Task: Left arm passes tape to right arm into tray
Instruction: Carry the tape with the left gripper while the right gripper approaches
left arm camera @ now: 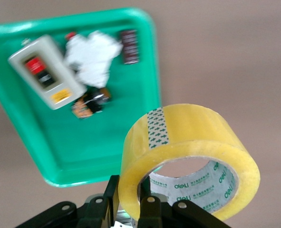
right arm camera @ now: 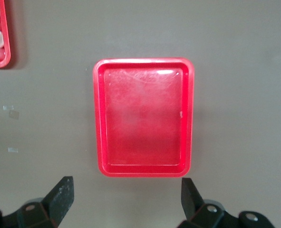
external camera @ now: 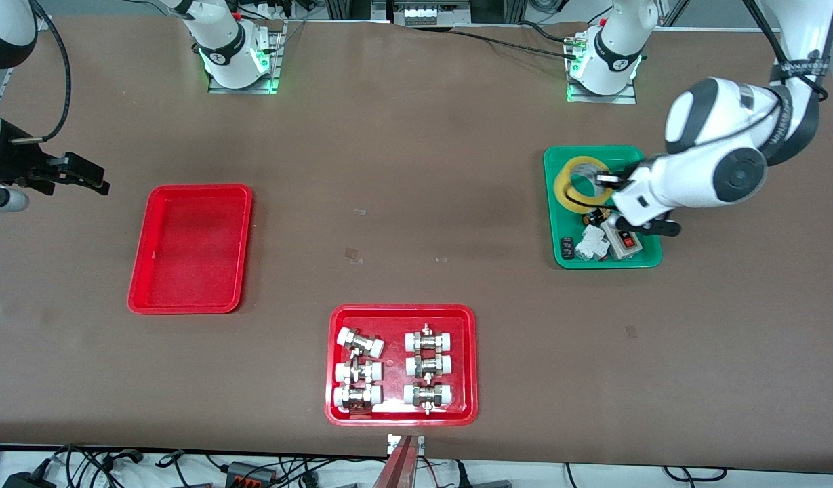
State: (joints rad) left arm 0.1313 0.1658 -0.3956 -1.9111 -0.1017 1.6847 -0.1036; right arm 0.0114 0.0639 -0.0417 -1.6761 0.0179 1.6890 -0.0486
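Your left arm (external camera: 718, 152) comes down from its base, elbow bent back toward the left arm's end of the table, wrist turned in over the green tray (external camera: 650, 259). The left gripper (external camera: 609, 181) is over that tray w/ its fingers (left arm camera: 112, 199) pinched on the wall of the tape (left arm camera: 188, 156); the roll is lifted off the tray, held roughly flat, printed core showing. In the front view the tape (external camera: 582, 181) sits above the tray's part farther from the front camera. A grey switch box (left arm camera: 45, 71) & small parts lie in the tray below.

Your right arm (external camera: 3, 34) waits at its own end of the table. The right gripper (external camera: 84, 177) hangs over bare table beside the red tray (external camera: 139, 271), fingers (right arm camera: 62, 194) spread wide, holding nothing. The tray of fittings (external camera: 401, 417) sits nearer the front camera, mid-table.
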